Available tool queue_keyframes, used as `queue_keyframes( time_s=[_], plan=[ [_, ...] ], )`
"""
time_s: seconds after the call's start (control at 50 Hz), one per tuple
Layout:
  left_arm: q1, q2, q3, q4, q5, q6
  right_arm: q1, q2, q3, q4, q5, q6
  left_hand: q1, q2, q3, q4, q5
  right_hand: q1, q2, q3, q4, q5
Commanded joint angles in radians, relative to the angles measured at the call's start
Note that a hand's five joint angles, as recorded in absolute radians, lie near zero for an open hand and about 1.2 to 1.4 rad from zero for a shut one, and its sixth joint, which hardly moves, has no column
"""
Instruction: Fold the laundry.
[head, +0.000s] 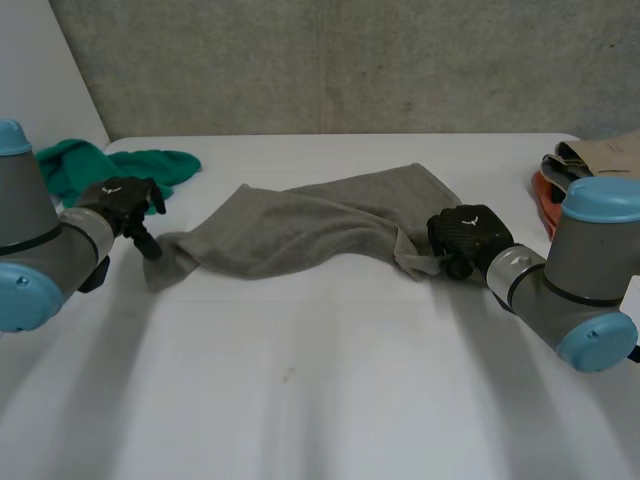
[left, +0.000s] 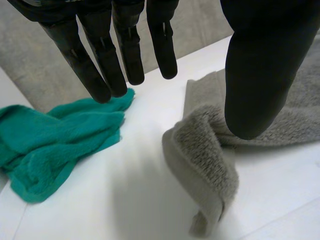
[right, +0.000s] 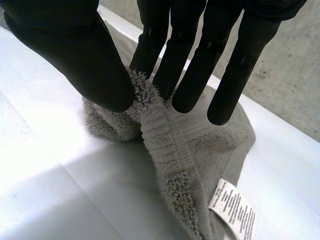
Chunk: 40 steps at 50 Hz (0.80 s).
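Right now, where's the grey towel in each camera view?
Head view: grey towel stretched across the white table, between left hand and right hand.
Left wrist view: its corner by the thumb, beside the green cloth.
Right wrist view: its edge pinched at the fingertips.
Shared landmark: the white table beneath it.

We see the grey towel on the table, our left hand at its 9 o'clock corner, right hand at 3, green cloth at 10.
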Motion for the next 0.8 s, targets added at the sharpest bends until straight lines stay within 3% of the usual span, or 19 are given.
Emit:
queue_keyframes(
  time_s=[0.02,0.22,0.3,0.44,0.52,0.54,0.58,0.6,0.62,0.8],
  plan=[
    [0.008,-0.040,0.011,-0.003,-0.033,0.026,0.000,-0.001,0.000,0.005,0.000,0.004,-0.085,-0.084,-0.086,-0.075,-0.073,0.274,0.221,0.213,0.202,0.236],
    [-0.018,-0.161,0.076,-0.007,-0.013,0.100,0.003,0.001,0.003,0.004,0.005,0.000,-0.021,-0.020,-0.023,-0.011,-0.009,0.274,0.221,0.213,0.202,0.236],
    [-0.024,-0.180,0.098,-0.016,-0.047,0.129,0.003,-0.004,0.003,0.008,0.006,-0.005,0.858,0.859,0.856,0.867,0.870,0.274,0.221,0.213,0.202,0.236],
    [-0.042,-0.062,-0.010,-0.084,-0.200,0.230,0.010,-0.072,0.008,0.077,0.003,-0.043,0.860,0.861,0.858,0.870,0.872,0.274,0.221,0.213,0.202,0.236],
    [-0.065,0.033,-0.130,-0.079,-0.193,0.354,0.011,-0.132,0.011,0.145,-0.006,-0.086,0.860,0.861,0.858,0.870,0.872,0.274,0.221,0.213,0.202,0.236],
    [-0.069,0.047,-0.152,-0.075,-0.188,0.380,0.011,-0.143,0.009,0.157,-0.008,-0.095,0.834,0.835,0.833,0.844,0.846,0.274,0.221,0.213,0.202,0.236],
    [-0.067,0.073,-0.187,-0.064,-0.171,0.426,0.017,-0.160,0.009,0.171,-0.012,-0.114,0.519,0.520,0.517,0.528,0.531,0.274,0.221,0.213,0.202,0.236],
    [-0.056,0.099,-0.210,-0.056,-0.145,0.459,0.023,-0.175,0.003,0.182,-0.009,-0.129,-0.050,-0.049,-0.051,-0.040,-0.038,0.274,0.221,0.213,0.202,0.236],
    [-0.052,0.110,-0.216,-0.055,-0.131,0.471,0.026,-0.184,-0.001,0.185,-0.008,-0.135,-0.323,-0.322,-0.325,-0.313,-0.311,0.274,0.221,0.213,0.202,0.236],
    [-0.064,0.153,-0.085,-0.047,-0.088,0.470,0.072,-0.244,-0.095,0.179,0.012,-0.155,-0.362,-0.361,-0.363,-0.352,-0.350,0.274,0.221,0.213,0.202,0.236]
  ],
)
